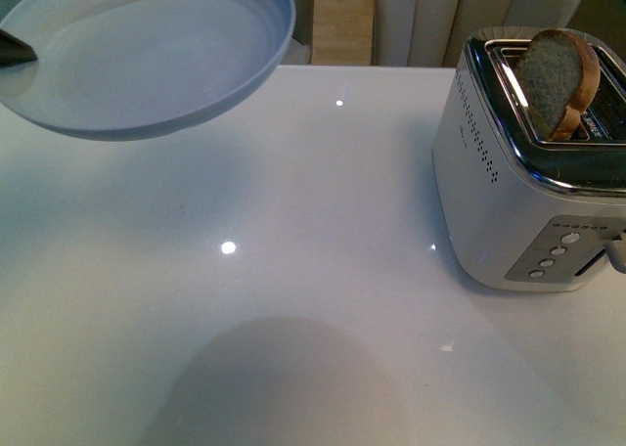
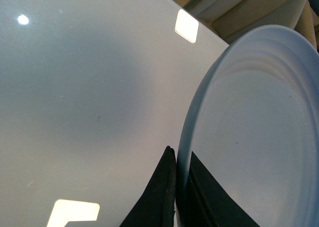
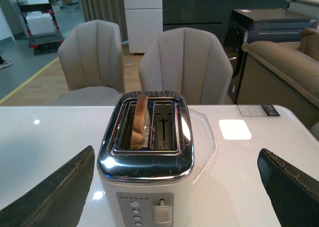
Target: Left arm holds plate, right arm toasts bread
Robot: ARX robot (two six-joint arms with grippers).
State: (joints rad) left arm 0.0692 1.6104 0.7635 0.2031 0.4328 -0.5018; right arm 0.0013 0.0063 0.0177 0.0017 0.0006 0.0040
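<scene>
The pale blue-grey plate (image 1: 147,55) hangs empty above the table's far left, its shadow on the white top below. My left gripper (image 2: 177,187) is shut on the plate (image 2: 249,137) at its rim, one black finger on each side; in the front view only a dark fingertip (image 1: 15,50) shows at the left edge. The bread (image 1: 558,79) stands upright in one slot of the white and chrome toaster (image 1: 518,192) at the right, its top sticking out. My right gripper (image 3: 179,187) is open, in front of the toaster (image 3: 144,162), facing its lever (image 3: 160,212). The bread (image 3: 139,120) shows edge-on.
The toaster's second slot (image 3: 164,125) is empty. Round buttons (image 3: 134,212) sit beside the lever. Beige chairs (image 3: 184,62) stand behind the table's far edge. A paper card (image 3: 256,110) lies on the white table (image 1: 293,270).
</scene>
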